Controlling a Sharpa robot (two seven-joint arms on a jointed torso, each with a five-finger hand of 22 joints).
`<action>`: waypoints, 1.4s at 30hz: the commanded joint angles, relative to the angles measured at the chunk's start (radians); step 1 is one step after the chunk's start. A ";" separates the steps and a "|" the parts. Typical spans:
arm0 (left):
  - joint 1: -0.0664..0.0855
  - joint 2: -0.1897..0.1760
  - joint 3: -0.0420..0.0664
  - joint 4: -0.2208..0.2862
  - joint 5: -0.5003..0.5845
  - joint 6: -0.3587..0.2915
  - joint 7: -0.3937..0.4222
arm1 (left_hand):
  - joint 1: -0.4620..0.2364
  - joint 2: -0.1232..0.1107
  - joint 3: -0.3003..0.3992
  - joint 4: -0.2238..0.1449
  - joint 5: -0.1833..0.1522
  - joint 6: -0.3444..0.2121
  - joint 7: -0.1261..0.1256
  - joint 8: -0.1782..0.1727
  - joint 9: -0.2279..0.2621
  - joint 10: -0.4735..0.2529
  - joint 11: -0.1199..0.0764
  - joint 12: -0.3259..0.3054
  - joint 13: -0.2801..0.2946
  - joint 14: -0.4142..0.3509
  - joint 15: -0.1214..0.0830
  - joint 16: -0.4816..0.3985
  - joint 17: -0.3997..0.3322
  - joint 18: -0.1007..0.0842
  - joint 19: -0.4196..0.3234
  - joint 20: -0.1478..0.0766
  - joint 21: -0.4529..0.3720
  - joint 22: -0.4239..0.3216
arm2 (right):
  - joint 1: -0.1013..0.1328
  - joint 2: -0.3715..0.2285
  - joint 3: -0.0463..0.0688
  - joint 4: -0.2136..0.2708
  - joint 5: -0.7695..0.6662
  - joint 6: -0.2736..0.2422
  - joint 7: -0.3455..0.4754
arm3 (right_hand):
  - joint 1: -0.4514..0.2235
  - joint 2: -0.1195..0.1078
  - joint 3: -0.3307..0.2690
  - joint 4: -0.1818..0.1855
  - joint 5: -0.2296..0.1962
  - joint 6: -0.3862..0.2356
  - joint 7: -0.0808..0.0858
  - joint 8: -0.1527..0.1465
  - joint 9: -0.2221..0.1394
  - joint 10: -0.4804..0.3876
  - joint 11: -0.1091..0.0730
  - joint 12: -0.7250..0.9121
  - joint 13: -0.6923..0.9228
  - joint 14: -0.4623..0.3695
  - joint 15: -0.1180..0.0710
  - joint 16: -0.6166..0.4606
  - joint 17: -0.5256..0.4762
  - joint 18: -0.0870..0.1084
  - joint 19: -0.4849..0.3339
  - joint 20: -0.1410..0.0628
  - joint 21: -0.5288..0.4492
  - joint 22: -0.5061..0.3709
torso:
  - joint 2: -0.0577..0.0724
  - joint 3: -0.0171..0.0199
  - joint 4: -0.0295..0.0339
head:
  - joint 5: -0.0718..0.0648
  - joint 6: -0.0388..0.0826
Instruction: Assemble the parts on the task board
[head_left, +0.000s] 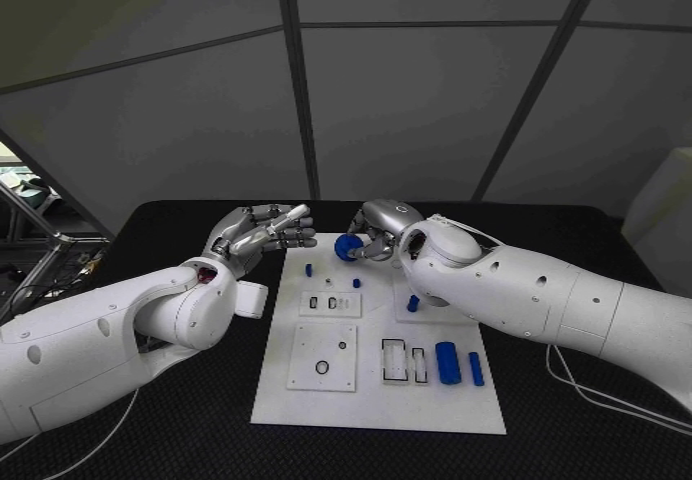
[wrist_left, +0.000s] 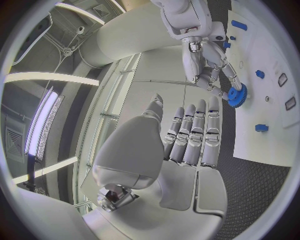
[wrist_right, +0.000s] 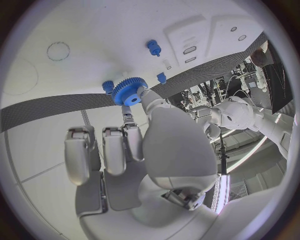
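Observation:
The white task board (head_left: 382, 400) lies in the middle of the black table. At its far end my right hand (head_left: 381, 232) pinches a blue gear (head_left: 348, 247) just above the board; the gear (wrist_right: 129, 90) sits at my fingertips in the right wrist view, and the left wrist view shows it (wrist_left: 237, 95) too. My left hand (head_left: 267, 235) hovers by the board's far left corner, fingers stretched out side by side (wrist_left: 190, 132), holding nothing. Small blue pegs (head_left: 309, 269) (head_left: 358, 283) stand on the board near the gear.
A blue cylinder (head_left: 447, 362) and a blue bar (head_left: 476, 368) lie at the board's near right. Another blue piece (head_left: 413, 302) stands beside my right forearm. Two raised white plates with slots (head_left: 329, 303) (head_left: 322, 357) sit on the board's left half.

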 joint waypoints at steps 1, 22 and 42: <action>0.002 0.000 0.001 0.002 -0.005 0.012 0.005 | 0.006 0.005 -0.002 -0.005 0.000 0.002 0.010 -0.005 -0.001 0.001 0.004 -0.003 -0.001 0.002 0.006 -0.004 0.000 -0.006 -0.004 0.001 -0.007 -0.001 | 0.002 0.004 0.000 -0.005 -0.009 0.033 0.001 | -0.013 0.000 0.004 -0.002 0.004 0.052 -0.028 0.003 0.027 0.027 -0.008 -0.003 0.080 0.064 -0.007 0.000 0.079 -0.015 0.107 -0.008 0.003 0.263 | 0.000 0.0008 -0.0025 | 0.003 -0.002; 0.003 0.003 0.001 0.001 -0.005 0.015 0.004 | 0.005 0.005 -0.004 -0.008 0.000 0.000 0.012 -0.007 -0.002 0.001 0.005 -0.007 -0.002 0.002 0.006 -0.007 0.001 -0.006 -0.004 0.002 -0.008 -0.002 | 0.002 0.023 -0.004 -0.027 -0.025 0.083 -0.041 | -0.057 -0.020 0.000 -0.010 -0.014 0.010 -0.012 -0.026 0.016 0.016 0.005 -0.022 0.067 0.059 0.002 -0.013 0.056 -0.015 0.107 -0.001 0.003 0.263 | 0.000 0.0011 -0.0023 | -0.001 -0.009; 0.004 0.002 0.001 -0.001 -0.005 0.011 0.003 | 0.004 0.006 -0.006 -0.008 0.000 -0.001 0.012 -0.008 -0.002 0.000 0.006 -0.008 -0.002 0.002 0.007 -0.008 0.001 -0.006 -0.004 0.002 -0.008 -0.003 | 0.002 0.029 -0.007 -0.040 -0.010 0.125 -0.040 | -0.159 -0.053 -0.060 0.070 -0.143 -0.089 0.008 -0.022 -0.016 0.012 0.025 -0.026 0.068 0.059 0.021 -0.016 0.052 -0.015 0.107 0.020 0.003 0.263 | 0.000 0.0013 -0.0020 | -0.001 -0.011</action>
